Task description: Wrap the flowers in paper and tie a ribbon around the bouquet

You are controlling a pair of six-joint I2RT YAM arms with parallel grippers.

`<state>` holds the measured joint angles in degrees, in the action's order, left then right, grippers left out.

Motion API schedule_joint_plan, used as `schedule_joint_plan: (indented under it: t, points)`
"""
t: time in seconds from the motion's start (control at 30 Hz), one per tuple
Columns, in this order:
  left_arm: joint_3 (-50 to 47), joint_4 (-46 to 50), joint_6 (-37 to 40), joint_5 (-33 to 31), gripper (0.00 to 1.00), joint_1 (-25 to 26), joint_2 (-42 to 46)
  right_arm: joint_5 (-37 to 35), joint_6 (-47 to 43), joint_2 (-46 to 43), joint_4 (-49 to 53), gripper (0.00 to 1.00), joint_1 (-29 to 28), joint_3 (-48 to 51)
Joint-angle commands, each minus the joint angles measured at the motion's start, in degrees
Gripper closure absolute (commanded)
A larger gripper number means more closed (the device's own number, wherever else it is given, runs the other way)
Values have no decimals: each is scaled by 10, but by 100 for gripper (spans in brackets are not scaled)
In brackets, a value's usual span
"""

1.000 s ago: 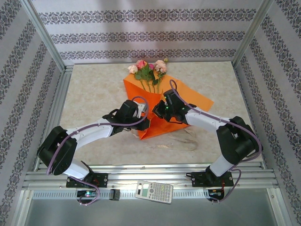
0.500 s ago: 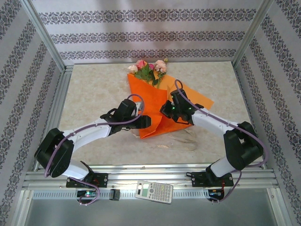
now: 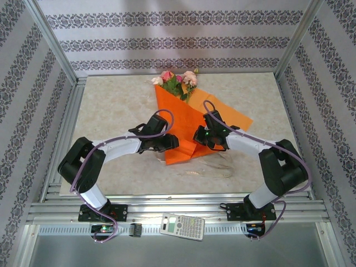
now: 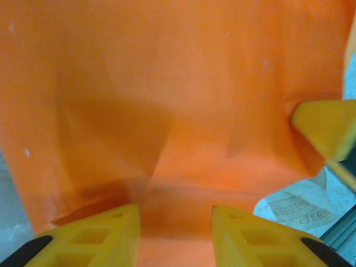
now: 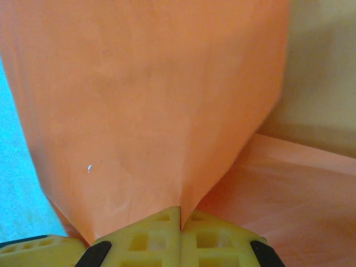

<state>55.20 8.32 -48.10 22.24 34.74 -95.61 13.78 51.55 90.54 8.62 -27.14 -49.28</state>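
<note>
Here the right claw (image 3: pixel 198 136) pinches the paper (image 3: pixel 182 119) by its folded edge; the left claw (image 3: pixel 170 143), fingers parted, faces the fold from its left. On the tabletop (image 3: pixel 111 111) the wrap runs from near tip out to the flowers (image 3: pixel 176 81).

We record a grey calculator (image 3: pixel 182 227) lying on the aluminium front rail (image 3: pixel 300 207), with a small black part (image 3: pixel 136 230) near its left. The beige marbled table (image 3: pixel 105 111) is enclosed by patterned walls (image 3: pixel 167 41).
</note>
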Motion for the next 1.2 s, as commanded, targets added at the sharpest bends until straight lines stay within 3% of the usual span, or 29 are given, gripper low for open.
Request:
schedule_joint_plan:
  t: [0.0, 0.27, 0.5, 0.83, 1.17]
  points:
    - [17, 44, -7, -12, 63, -7, -10, -20, -26, 16, 8, 100, 5, -1]
    - [31, 70, -10, -27, 63, -7, -20, -40, -30, 36, 26, 100, 11, -5]
    - [5, 104, -33, -107, 49, -13, 67, -33, -34, 59, 25, 100, 16, -13]
    - [-51, -85, -68, 8, 54, -64, 19, -27, -38, 71, 21, 100, 23, -10]
    - [-93, -206, -117, 38, 62, -65, -17, -21, -34, 81, 14, 100, 26, -8]
